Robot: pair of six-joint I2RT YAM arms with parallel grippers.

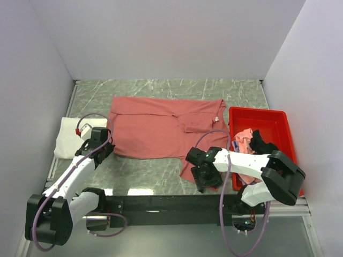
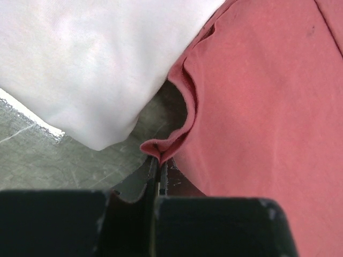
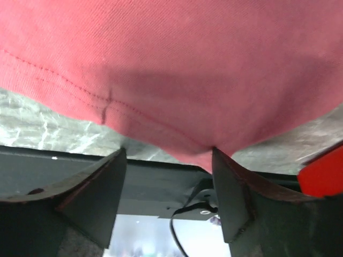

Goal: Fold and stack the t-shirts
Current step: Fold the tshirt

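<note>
The large dusty red t-shirt [image 1: 161,126] lies spread on the table's middle. My left gripper [image 1: 109,145] is shut on a pinched fold of its near left edge, seen close in the left wrist view [image 2: 159,163], where the red shirt [image 2: 268,96] lies beside the white t-shirt [image 2: 91,64]. The white t-shirt [image 1: 67,136] lies folded at the far left. My right gripper [image 1: 206,176] is open at the red shirt's near right corner. In the right wrist view the gripper [image 3: 167,155] has the shirt's hem [image 3: 171,64] sagging between its spread fingers.
A rigid red tray [image 1: 268,120] stands at the right, holding a crumpled pink tee [image 1: 245,139] and a black one [image 1: 262,142]; its corner shows in the right wrist view [image 3: 321,176]. The grey marbled table [image 1: 144,176] ends at a black rail near the arm bases.
</note>
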